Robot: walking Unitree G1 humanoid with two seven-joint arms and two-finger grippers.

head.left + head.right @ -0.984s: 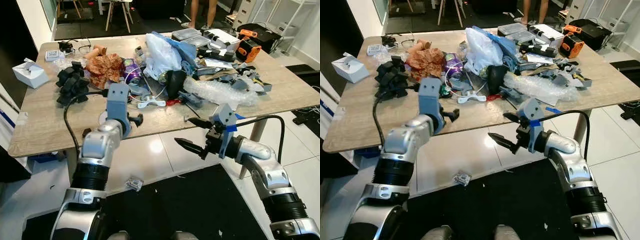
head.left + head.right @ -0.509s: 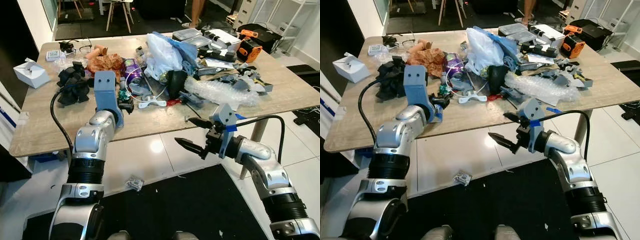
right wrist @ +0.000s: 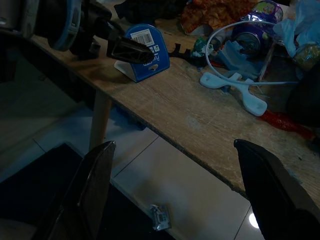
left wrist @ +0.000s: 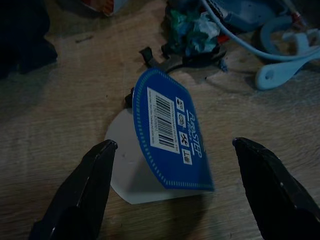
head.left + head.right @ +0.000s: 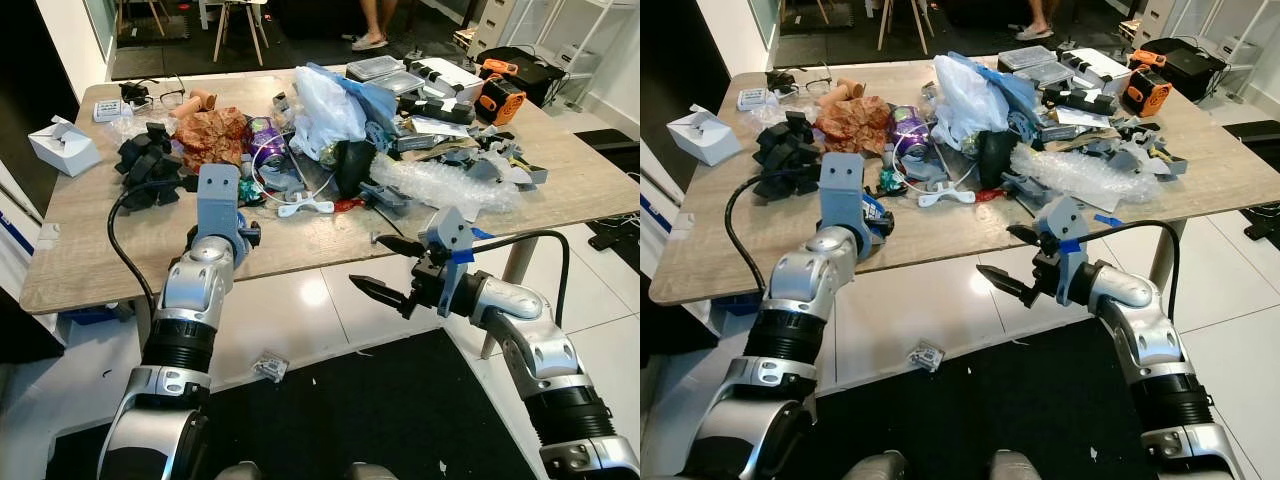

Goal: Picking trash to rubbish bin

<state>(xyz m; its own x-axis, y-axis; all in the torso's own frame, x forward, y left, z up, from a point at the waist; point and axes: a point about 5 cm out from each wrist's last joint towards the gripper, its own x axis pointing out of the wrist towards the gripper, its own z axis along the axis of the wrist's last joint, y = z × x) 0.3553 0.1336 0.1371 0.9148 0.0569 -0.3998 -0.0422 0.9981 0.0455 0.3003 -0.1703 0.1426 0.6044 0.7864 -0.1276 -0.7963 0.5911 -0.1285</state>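
Left wrist view, left gripper point(image 4: 172, 165) fingers point(image 4: 82, 187) spread wide around blue card point(image 4: 167, 135), not touching.

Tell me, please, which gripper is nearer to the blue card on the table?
The left. The left gripper hangs open right over the blue card; the right gripper hangs open off the table's front edge.

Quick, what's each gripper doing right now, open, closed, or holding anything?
Left gripper: open, straddling the blue packaging card on the table, not gripping.
Right gripper: open, holding nothing.

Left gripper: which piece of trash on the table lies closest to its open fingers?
The blue barcoded card package, lying between the left gripper's spread fingers near the table's front edge; the remaining clutter sits farther back.
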